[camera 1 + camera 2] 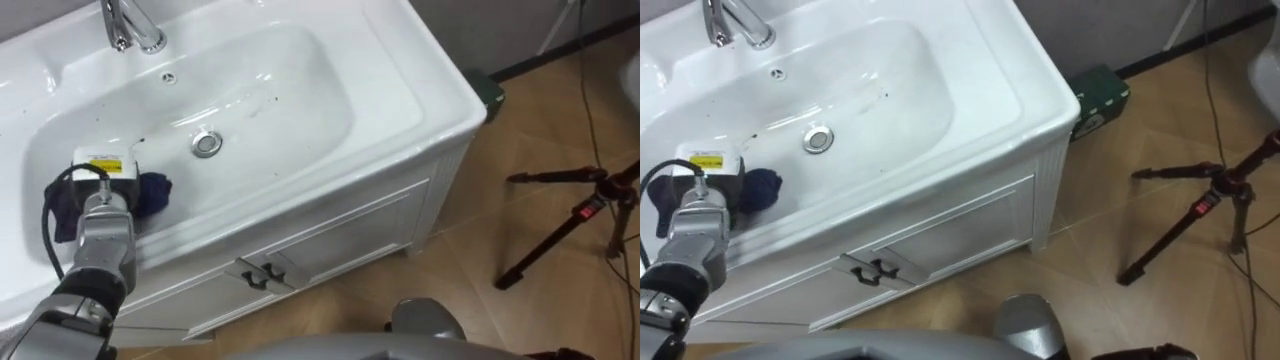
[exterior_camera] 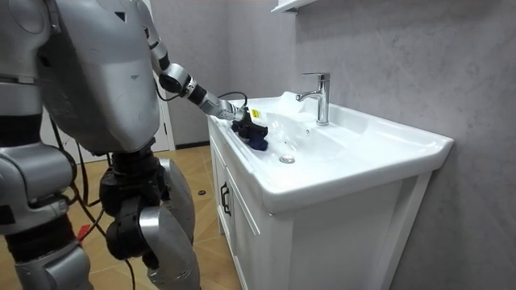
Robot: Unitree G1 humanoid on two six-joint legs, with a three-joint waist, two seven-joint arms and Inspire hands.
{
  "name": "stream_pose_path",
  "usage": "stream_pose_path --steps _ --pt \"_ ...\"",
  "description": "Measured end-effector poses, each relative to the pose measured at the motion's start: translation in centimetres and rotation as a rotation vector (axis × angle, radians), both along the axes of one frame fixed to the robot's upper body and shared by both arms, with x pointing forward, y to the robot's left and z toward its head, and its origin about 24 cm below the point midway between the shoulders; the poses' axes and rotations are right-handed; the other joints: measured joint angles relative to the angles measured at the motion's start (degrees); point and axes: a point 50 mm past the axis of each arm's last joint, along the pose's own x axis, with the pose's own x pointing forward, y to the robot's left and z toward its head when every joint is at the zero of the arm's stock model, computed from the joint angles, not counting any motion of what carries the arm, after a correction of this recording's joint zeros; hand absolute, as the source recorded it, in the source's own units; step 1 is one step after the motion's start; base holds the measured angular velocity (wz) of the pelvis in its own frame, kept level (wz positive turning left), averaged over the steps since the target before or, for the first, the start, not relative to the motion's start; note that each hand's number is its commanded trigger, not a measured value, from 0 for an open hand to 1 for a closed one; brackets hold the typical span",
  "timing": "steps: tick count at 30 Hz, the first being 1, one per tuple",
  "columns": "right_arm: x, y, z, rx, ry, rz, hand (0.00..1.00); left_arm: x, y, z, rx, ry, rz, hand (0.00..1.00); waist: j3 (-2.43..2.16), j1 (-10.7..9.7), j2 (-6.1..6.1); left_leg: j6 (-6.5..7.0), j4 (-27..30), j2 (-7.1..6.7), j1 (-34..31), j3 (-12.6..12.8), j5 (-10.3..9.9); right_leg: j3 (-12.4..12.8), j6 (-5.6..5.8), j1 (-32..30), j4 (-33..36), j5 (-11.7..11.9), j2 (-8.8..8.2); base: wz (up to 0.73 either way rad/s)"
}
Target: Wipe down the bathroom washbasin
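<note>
Mid-wipe, I judge: the left hand [image 1: 100,180] holds the blue cloth [image 1: 152,192] low in the basin [image 1: 290,80], left of the drain [image 1: 207,144]; next, drag the cloth past the drain across the rest of the bowl.

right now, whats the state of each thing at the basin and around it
basin: dry-looking, a few dark specks inside
tap: no water running
drain: uncovered, no water standing over it
cloth: dark blue, bunched up, lying inside the basin
left hand: holding the cloth at the basin's left side
cabinet doors: shut
tripod: standing on the floor, legs spread
</note>
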Motion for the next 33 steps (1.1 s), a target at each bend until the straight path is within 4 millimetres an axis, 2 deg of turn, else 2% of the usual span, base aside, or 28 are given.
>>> stream_pose_path --steps 5,9,12,15,17,19,22,24,26,29,30,32,33 --pt "-0.2 -0.3 0.1 -0.055 -0.01 -0.005 0.0 -0.3 -0.4 -0.4 -0.038 0.001 0.026 1.0 -0.17 1.19 0.43 -0.25 -1.18 0.09 2.04 -0.17 0.16 -0.26 -0.1 2.89 -2.09 0.12 0.59 0.0" --pt "-0.5 -0.2 0.1 -0.083 -0.035 0.014 0.0 -0.5 0.0 -0.5 -0.197 -0.081 0.158 1.0 -0.23 1.87 0.54 -0.34 -2.02 0.11 3.6 -1.59 0.22 -1.97 0.0 5.85 -5.03 0.26 1.1 0.19" --pt "-0.7 -0.2 0.1 -0.093 -0.039 0.03 0.0 -0.6 -0.1 -0.4 -0.298 -0.156 0.204 1.0 -0.21 3.23 0.55 -0.38 -2.73 0.07 4.58 -2.16 0.24 -3.43 0.02 8.08 -6.48 0.42 1.24 0.2" --pt "-0.7 -0.1 0.1 -0.095 -0.052 0.052 0.0 -0.3 -0.9 0.1 -0.405 -0.267 0.229 1.0 -0.18 4.48 0.52 -0.41 -3.71 -0.12 4.64 -3.41 0.24 -5.0 0.21 9.13 -7.48 0.62 1.38 0.29" --pt "-0.4 -0.1 0.1 -0.095 -0.07 0.058 0.0 -0.1 -1.6 0.3 -0.49 -0.321 0.25 1.0 0.0 6.07 0.2 -0.93 -5.53 -0.27 5.47 -3.59 0.54 -5.09 0.26 9.24 -7.46 0.65 1.42 0.14" --pt "0.1 0.3 0.0 -0.09 -0.107 0.077 0.0 0.3 -2.3 0.7 -0.61 -0.388 0.273 1.0 0.58 7.34 -0.67 -1.29 -7.01 -0.57 6.33 -5.0 0.78 -6.13 0.28 10.08 -7.9 0.66 1.41 0.2" --pt "1.0 1.2 -0.2 -0.079 -0.157 0.082 0.0 0.8 -3.7 1.6 -0.744 -0.464 0.276 1.0 0.86 7.54 -1.62 -1.3 -6.56 -0.84 4.88 -6.93 0.78 -7.66 0.53 10.02 -8.92 0.79 1.48 0.34" --pt "1.5 1.8 -0.4 -0.06 -0.186 0.065 0.0 1.2 -4.7 2.3 -0.815 -0.493 0.249 1.0 1.2 7.71 -2.14 -1.3 -6.03 -0.96 3.97 -7.66 0.77 -8.65 0.76 10.01 -9.09 0.93 1.43 0.36" --pt "1.8 2.4 -0.6 -0.042 -0.204 0.048 0.0 1.3 -5.4 2.7 -0.866 -0.512 0.225 1.0 0.85 7.92 -2.25 -1.3 -5.95 -1.03 3.29 -8.16 0.77 -9.44 0.98 10.07 -9.8 1.22 1.51 0.23" --pt "2.0 2.8 -0.7 -0.015 -0.228 0.044 0.0 1.2 -6.2 3.4 -0.959 -0.563 0.223 1.0 0.89 9.3 -2.49 -1.3 -6.18 -1.09 3.32 -8.25 0.77 -9.63 1.28 10.66 -11.12 1.96 1.73 0.03" --pt "1.9 3.0 -0.8 -0.005 -0.233 0.033 0.0 0.9 -6.6 3.6 -1.019 -0.593 0.236 1.0 0.65 9.36 -2.73 -1.3 -6.44 -1.18 3.53 -8.49 0.78 -9.72 1.44 11.36 -12.22 2.3 2.01 0.11" --pt "1.6 3.5 -1.0 0.025 -0.236 0.027 0.0 0.4 -6.7 3.8 -1.084 -0.643 0.264 1.0 0.78 9.49 -3.19 -1.29 -6.65 -1.32 4.47 -8.82 0.78 -9.77 1.65 12.72 -13.24 2.65 2.42 0.09" --pt "1.4 4.0 -1.2 0.047 -0.237 0.025 0.0 0.3 -6.7 3.7 -1.099 -0.661 0.279 1.0 0.65 9.63 -3.49 -1.29 -6.99 -1.51 5.04 -9.09 0.78 -9.92 1.79 13.4 -13.88 2.78 2.47 0.05"
